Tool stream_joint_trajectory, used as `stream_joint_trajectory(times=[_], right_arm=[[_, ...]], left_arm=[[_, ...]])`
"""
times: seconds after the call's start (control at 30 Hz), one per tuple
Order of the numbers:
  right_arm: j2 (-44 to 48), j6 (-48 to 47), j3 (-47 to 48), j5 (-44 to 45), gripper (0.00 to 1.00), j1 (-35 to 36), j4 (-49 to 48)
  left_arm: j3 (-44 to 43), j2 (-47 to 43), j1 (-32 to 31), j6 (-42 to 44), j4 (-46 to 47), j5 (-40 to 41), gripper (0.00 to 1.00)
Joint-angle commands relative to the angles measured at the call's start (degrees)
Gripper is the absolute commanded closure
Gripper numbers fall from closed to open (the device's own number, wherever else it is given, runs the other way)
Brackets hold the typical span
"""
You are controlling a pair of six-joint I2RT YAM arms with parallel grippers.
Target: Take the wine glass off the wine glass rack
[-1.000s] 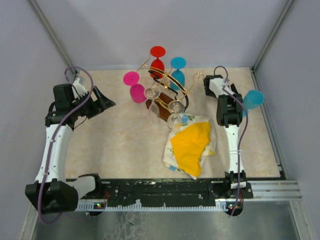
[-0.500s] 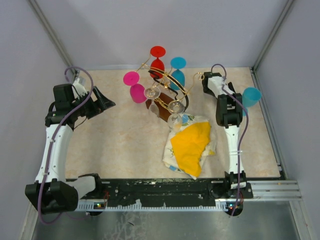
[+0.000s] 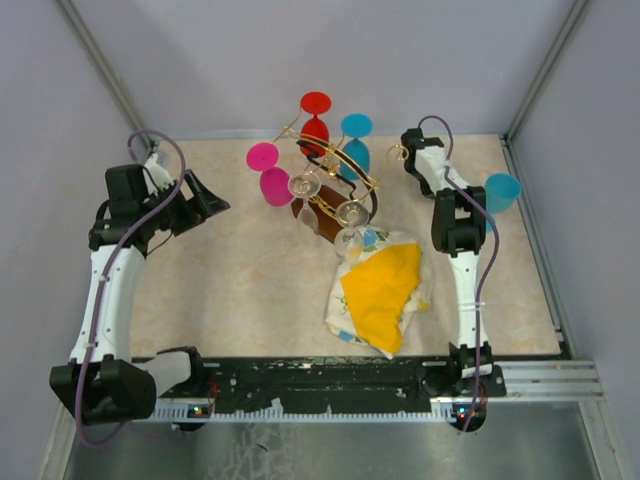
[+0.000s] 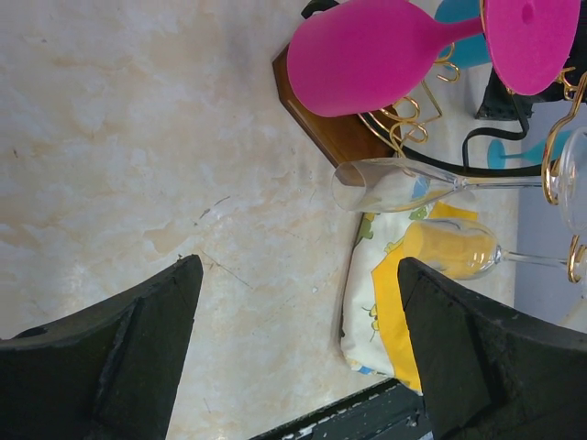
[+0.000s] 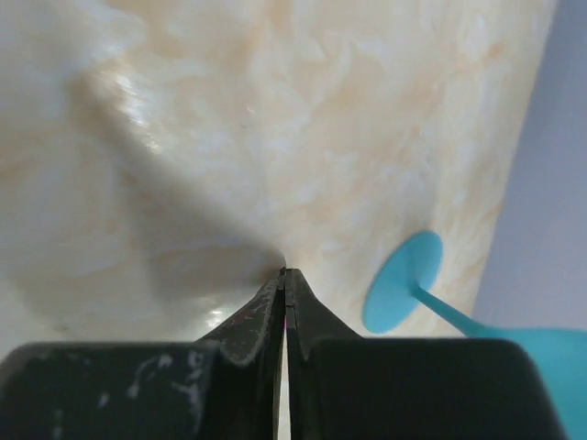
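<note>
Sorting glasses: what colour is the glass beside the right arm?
Light blue glass; best seen top external.

The right pincer point(image 3: 409, 150) has swung left, nearer the wine glass rack point(image 3: 335, 172) and its outer hook

Lab test cell: plain grey walls point(image 3: 300, 50) enclose the beige tabletop point(image 3: 240, 270).

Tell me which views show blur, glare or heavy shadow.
Right wrist: the shut right pincer is near and fairly sharp, the table and blue glass behind it blurred; a soft broad shadow crosses the table, with pale glare upper left. Left wrist: the clear glass is sharp, with small highlights. Top external: even light, no blur.
</note>
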State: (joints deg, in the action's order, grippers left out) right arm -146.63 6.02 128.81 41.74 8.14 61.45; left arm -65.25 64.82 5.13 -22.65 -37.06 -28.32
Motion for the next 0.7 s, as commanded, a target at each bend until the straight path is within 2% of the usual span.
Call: stream_joint_trajectory(times=[0.0, 0.17, 0.33, 0.43, 0.5, 0.67], right_arm=[[-0.57, 2.43, 5.53, -14.92, 1.00, 1.00, -5.93], [-1.29, 4.66, 12.00, -19.82, 1.00, 0.29, -4.90], [0.26, 7.08, 12.42, -25.16, 0.99, -1.78, -6.08], [1.94, 9.39, 12.61, -27.94, 0.92, -3.71, -6.74], [4.01, 10.91, 12.51, -27.67, 0.77, -4.76, -7.16], [8.67, 13.36, 12.88, -30.41, 0.74, -6.92, -8.61]], left_arm=[[-2.91, 0.48, -0.24, 0.40, -0.45, 0.47, 0.07], [-3.55, 1.04, -0.29, 0.64, -0.94, 1.59, 0.06], [-4.44, 1.41, -0.22, 0.89, -1.67, 2.95, 0.06], [-5.24, 1.98, -0.22, 1.19, -2.23, 4.20, 0.06], [-5.67, 2.43, -0.23, 1.27, -1.98, 4.34, 0.06], [-5.74, 3.25, -0.21, 0.03, 1.03, 5.39, 0.06]])
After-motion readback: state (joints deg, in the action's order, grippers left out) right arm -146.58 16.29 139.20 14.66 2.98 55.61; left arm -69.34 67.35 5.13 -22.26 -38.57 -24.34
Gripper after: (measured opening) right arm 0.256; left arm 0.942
